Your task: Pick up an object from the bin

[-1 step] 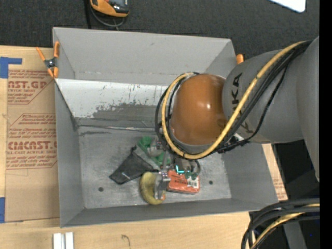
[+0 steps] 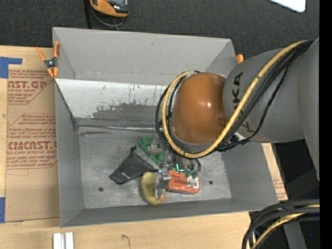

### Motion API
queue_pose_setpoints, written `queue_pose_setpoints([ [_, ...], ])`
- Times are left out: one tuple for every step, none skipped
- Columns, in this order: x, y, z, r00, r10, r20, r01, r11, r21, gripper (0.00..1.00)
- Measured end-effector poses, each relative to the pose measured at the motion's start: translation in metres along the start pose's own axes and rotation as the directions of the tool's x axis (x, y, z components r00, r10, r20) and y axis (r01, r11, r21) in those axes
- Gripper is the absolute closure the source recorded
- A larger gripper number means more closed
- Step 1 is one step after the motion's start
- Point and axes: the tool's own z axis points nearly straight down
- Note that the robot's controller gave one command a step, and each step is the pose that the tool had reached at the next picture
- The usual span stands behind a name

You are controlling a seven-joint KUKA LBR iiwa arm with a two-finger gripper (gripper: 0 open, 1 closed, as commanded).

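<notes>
Yellow banana by front wall; L floor open.

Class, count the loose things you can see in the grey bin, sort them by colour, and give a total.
Black: 1, flat angular piece
Yellow: 1, banana-shaped thing
Orange-red: 1, packet
Green: 1, scrap partly under the arm
Total: 4 visible

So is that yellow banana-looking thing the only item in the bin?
No, a black flat piece and an orange packet lie right beside the yellow banana-shaped thing in the bin.
</notes>
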Motion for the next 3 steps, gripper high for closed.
queue_pose_setpoints([
  [0.0063, -0.0007, 0.0966, 0.996, -0.086, 0.010, 0.086, 0.996, -0.007, 1.00],
  [0.0022, -0.0040, 0.0961, 0.996, -0.081, 0.026, 0.081, 0.997, -0.003, 0.00],
  [0.0023, -0.0041, 0.0961, 0.996, -0.080, 0.026, 0.080, 0.997, -0.003, 0.00],
])
